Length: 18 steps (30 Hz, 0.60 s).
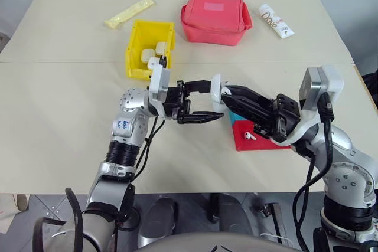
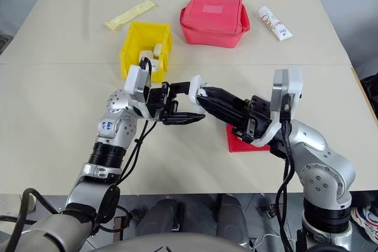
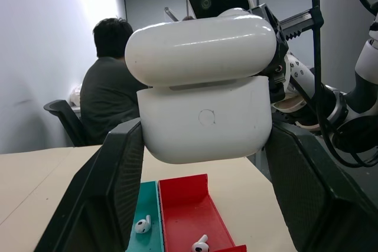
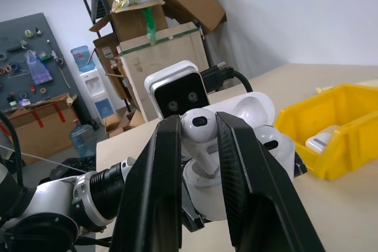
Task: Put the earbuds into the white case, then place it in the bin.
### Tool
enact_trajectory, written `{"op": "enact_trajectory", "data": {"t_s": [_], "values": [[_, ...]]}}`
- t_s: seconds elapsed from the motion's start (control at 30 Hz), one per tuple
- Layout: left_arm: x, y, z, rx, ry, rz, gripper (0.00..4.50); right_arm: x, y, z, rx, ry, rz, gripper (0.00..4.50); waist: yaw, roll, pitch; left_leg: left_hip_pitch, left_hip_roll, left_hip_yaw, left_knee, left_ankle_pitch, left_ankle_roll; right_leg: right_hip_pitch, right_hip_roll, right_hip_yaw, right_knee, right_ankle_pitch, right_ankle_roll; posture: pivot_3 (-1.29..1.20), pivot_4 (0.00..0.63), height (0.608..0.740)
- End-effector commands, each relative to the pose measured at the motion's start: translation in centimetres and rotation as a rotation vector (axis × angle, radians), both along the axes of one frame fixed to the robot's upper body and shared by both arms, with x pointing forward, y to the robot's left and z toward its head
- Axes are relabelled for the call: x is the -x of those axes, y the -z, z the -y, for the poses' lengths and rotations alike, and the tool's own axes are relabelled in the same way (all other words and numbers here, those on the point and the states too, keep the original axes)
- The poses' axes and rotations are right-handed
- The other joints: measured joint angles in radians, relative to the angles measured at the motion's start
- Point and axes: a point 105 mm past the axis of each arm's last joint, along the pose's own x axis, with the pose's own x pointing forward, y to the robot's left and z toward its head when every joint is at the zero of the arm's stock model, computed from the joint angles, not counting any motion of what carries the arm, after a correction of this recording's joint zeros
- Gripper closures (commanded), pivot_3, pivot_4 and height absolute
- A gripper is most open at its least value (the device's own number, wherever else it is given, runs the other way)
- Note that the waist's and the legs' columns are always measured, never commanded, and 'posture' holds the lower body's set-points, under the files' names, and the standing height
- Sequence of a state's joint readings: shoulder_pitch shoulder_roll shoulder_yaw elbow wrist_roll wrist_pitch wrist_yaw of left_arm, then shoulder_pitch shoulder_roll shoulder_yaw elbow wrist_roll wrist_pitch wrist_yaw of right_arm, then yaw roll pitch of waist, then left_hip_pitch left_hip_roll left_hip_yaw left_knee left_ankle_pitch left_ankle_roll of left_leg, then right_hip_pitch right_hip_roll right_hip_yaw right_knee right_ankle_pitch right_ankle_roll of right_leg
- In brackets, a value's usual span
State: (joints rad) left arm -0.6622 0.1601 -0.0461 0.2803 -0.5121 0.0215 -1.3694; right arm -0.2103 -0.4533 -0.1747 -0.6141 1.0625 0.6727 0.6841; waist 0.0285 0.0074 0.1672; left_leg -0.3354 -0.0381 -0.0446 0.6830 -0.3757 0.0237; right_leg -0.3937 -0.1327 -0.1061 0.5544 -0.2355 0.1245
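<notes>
Presently the left tool (image 1: pixel 198 101) clamps the white case (image 3: pixel 204 119) above the bench (image 1: pixel 59 116), lid up, so the right tool (image 4: pixel 198 128), pinching an earbud (image 4: pixel 198 123), can seat it.

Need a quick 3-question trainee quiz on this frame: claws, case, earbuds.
1. True or false: the left claw grips the white case.
2. What does the right claw pinch? A) a tube B) an earbud C) a pouch
3. How many loose earbuds lie in the trays under the case?
Key: 1 true; 2 B; 3 two, one in the teal tray and one in the red.
</notes>
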Motion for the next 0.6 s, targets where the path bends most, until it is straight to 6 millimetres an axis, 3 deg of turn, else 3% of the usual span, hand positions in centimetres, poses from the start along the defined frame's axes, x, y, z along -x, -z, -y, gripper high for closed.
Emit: {"op": "enact_trajectory", "data": {"t_s": [0.03, 0.27, 0.6], "values": [[0.8, -1.6, 0.3, 0.039, 0.039, 0.068, 1.76, 0.0, 0.5, -0.1, -0.027, 0.01, -0.022, 4.03, 0.0, 0.0, 0.0, 0.0, 0.0, 0.0, 0.0, 0.0, 0.0, 0.0, 0.0, 0.0, 0.0, 0.0, 0.0, 0.0, 0.15, 0.74], [0.9, -1.7, 0.4, 0.043, 0.047, 0.076, 1.76, -0.9, 2.5, 0.5, 0.003, 0.044, -0.085, 4.03, 0.0, 0.0, 0.0, 0.0, 0.0, 0.0, 0.0, 0.0, 0.0, 0.0, 0.0, 0.0, 0.0, 0.0, 0.0, 0.0, 0.15, 0.74], [1.1, -1.7, 0.1, 0.046, 0.052, 0.094, 1.76, -1.5, 3.8, 1.1, 0.112, 0.043, -0.12, 4.03, 0.0, 0.0, 0.0, 0.0, 0.0, 0.0, 0.0, 0.0, 0.0, 0.0, 0.0, 0.0, 0.0, 0.0, 0.0, 0.0, 0.15, 0.74]]}}
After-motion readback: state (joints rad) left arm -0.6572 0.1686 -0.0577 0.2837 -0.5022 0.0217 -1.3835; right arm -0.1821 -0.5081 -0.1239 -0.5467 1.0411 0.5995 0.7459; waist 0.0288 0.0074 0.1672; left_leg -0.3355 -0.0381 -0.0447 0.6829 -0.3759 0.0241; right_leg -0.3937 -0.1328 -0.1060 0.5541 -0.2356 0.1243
